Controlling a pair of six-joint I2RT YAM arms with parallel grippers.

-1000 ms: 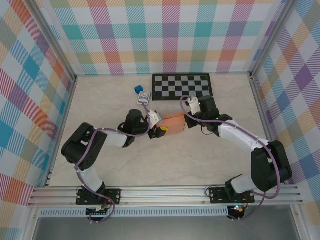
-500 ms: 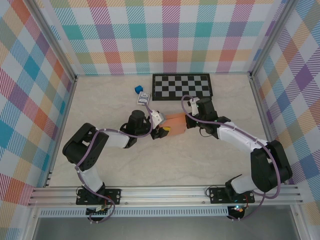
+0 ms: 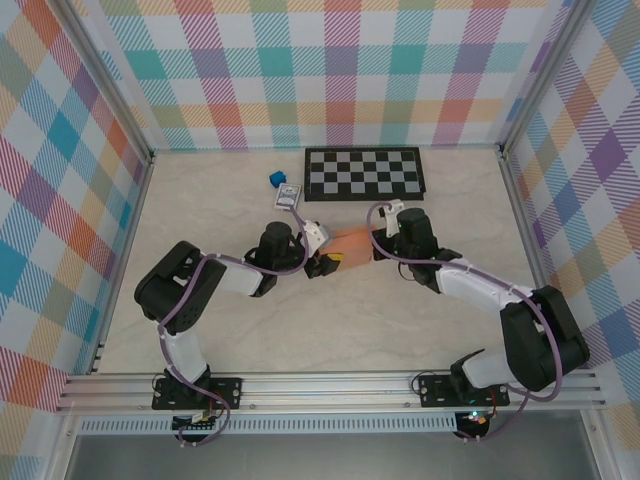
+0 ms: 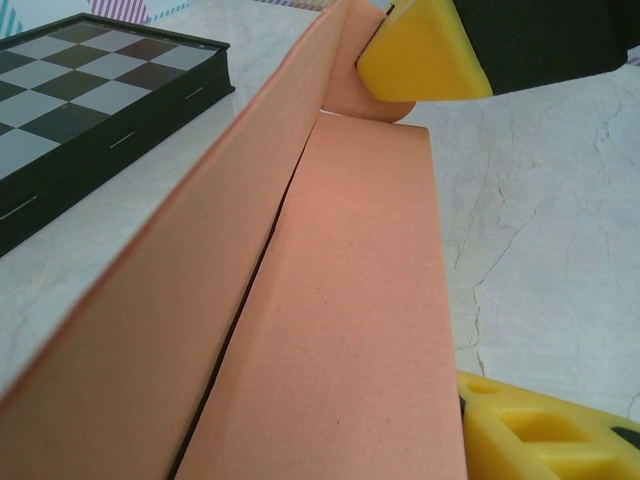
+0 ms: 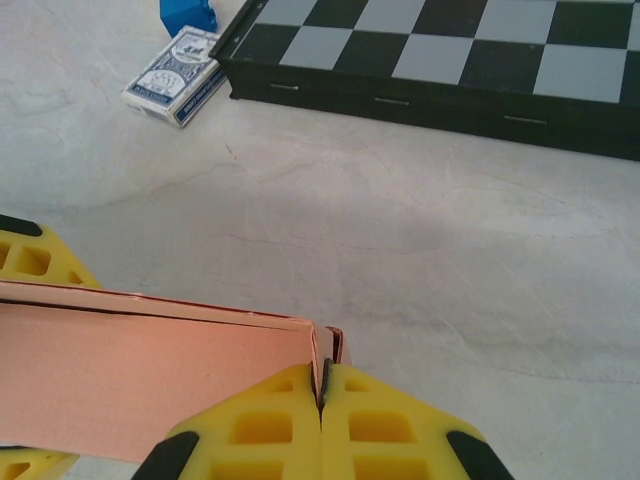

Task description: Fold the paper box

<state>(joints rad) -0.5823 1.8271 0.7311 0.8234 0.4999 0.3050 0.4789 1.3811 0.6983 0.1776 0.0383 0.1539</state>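
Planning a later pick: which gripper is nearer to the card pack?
Left. The left gripper is at the left end of the box, nearer the bases than the card pack; the right gripper pinches the box's right end, farther off.

A robot lab test cell: left arm (image 3: 175,295) and right arm (image 3: 535,335) bolted to a metal rail (image 3: 330,385), pale surface (image 3: 330,320) boxed in by bright checked walls (image 3: 340,70).

At nine, twelve and three o'clock, plaid walls (image 3: 340,70) in teal, orange, purple and pink enclose a pale marbled tabletop (image 3: 300,330). An aluminium rail (image 3: 330,385) runs along the six o'clock edge. The light is even and soft.
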